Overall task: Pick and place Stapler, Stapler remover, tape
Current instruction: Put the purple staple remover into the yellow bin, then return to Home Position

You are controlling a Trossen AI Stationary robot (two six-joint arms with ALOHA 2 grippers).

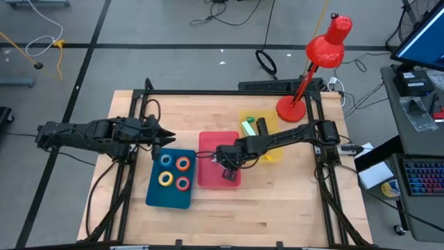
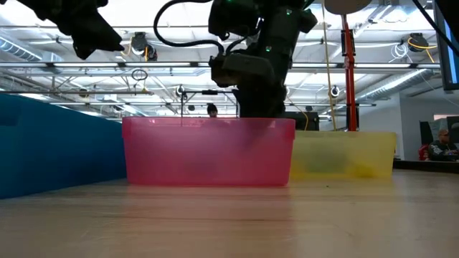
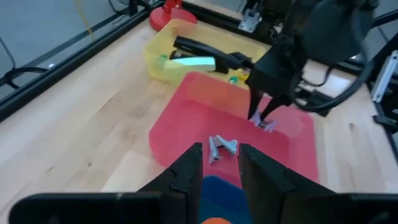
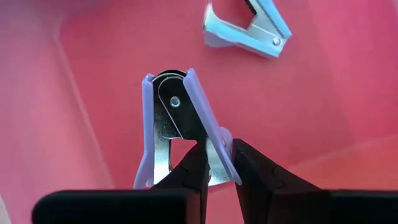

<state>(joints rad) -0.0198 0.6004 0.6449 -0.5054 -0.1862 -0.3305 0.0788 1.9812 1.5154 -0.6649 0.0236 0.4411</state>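
A pale wooden table point(image 1: 277, 201) with visible plank grain stands on a grey floor strewn with cables; beyond it the low view shows a large hall with ceiling beams and lights. A glossy red desk lamp point(image 1: 320, 55) rises from a round base at the table's far right corner. Three plastic trays sit in a row. The blue tray point(image 1: 154, 194), on the left, holds four small ring-shaped tape rolls point(image 1: 174, 171), blue, orange, yellow and red. The translucent pink tray point(image 1: 208, 142) is in the middle, and the yellow tray point(image 1: 274, 154) to its right holds a black stapler point(image 3: 202, 48) and a green one point(image 3: 193, 62). The right gripper point(image 4: 214, 163) hangs inside the pink tray, its dark fingers pinched narrowly on a lilac-handled staple remover point(image 4: 171, 121) with metal jaws, held just above the tray floor. A second staple remover point(image 4: 247, 31), pale blue, lies loose on the pink floor nearby. The left gripper point(image 3: 219, 163) hovers above the blue tray's far edge, its fingers slightly apart and holding nothing.
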